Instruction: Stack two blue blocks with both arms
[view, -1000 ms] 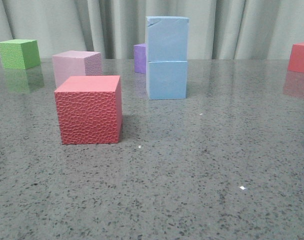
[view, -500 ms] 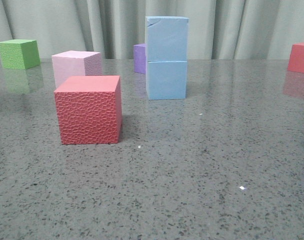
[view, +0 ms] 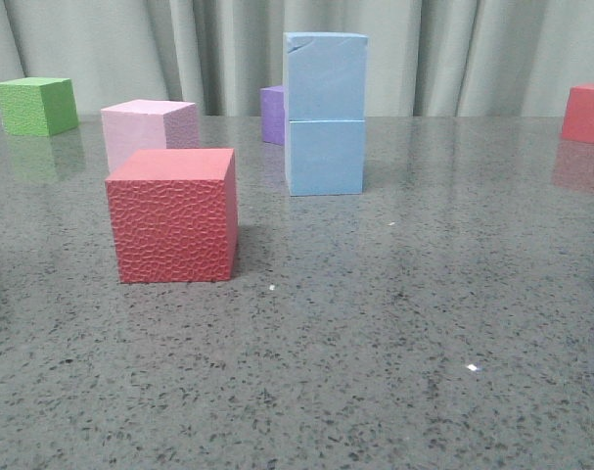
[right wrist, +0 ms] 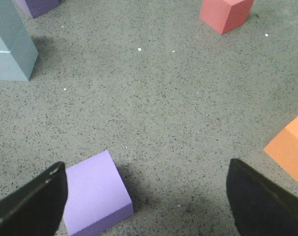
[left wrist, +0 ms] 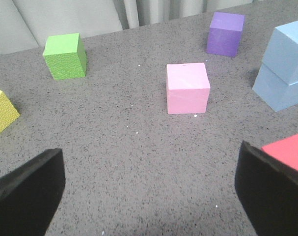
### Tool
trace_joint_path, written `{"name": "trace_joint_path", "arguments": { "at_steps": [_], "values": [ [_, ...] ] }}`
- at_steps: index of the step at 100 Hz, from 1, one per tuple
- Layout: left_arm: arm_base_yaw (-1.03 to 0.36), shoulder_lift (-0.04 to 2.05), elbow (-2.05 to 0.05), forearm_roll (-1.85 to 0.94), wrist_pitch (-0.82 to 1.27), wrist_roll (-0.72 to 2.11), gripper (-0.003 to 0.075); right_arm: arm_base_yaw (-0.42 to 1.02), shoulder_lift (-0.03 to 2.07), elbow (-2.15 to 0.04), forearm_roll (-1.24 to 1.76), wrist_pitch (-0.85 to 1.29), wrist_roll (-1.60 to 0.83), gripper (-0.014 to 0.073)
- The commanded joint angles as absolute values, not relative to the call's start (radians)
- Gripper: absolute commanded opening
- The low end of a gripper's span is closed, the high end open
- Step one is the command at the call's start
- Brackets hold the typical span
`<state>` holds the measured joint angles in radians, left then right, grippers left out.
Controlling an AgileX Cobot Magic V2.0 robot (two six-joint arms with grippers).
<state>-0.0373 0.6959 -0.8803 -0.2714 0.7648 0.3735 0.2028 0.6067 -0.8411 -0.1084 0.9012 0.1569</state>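
Blue blocks (view: 325, 113) stand stacked; left gripper (left wrist: 149, 191) and right gripper (right wrist: 146, 201) both spread, should retreat without nudging.

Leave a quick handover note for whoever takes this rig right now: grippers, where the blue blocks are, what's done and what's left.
Left gripper: open, empty, held above the grey speckled stone table.
Right gripper: open, empty, also clear of every cube.
Blocks: the two pale sky-blue smooth foam cubes are stacked, upper blue block resting on lower blue block, towards the back centre of the table, in front of the dark purple cube. Neither gripper touches them.
Done: the stack stands on its own, edges roughly flush.
Left: nothing visible for the stacking itself; probably just park the arms.
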Motion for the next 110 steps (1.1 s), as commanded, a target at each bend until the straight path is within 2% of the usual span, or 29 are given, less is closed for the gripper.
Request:
{"name": "trace_joint_path", "arguments": {
  "at_steps": [1, 44, 86, 96, 104, 110],
  "values": [
    [-0.036, 0.639, -0.863, -0.289, 0.684, 0.363, 0.0673, 0.196, 0.609, -0.865, -0.124, 0.844, 0.151, 0.0646],
    [-0.036, 0.431, -0.594, -0.289, 0.679, 0.311, 0.0673, 0.196, 0.608, -0.812, -0.124, 0.837, 0.151, 0.0646],
    [-0.036, 0.426, -0.579, -0.289, 0.668, 0.311, 0.0669, 0.196, 0.608, -0.793, -0.124, 0.81, 0.151, 0.0643],
    [-0.036, 0.426, -0.579, -0.289, 0.668, 0.311, 0.0625, 0.196, 0.608, -0.793, -0.124, 0.804, 0.151, 0.0643],
    [-0.036, 0.426, -0.579, -0.289, 0.668, 0.311, 0.0548, 0.196, 0.608, -0.793, -0.124, 0.804, 0.151, 0.0639],
    [-0.036, 0.426, -0.579, -0.289, 0.668, 0.311, 0.0481, 0.196, 0.608, -0.793, -0.124, 0.799, 0.151, 0.0603]
  ]
}}
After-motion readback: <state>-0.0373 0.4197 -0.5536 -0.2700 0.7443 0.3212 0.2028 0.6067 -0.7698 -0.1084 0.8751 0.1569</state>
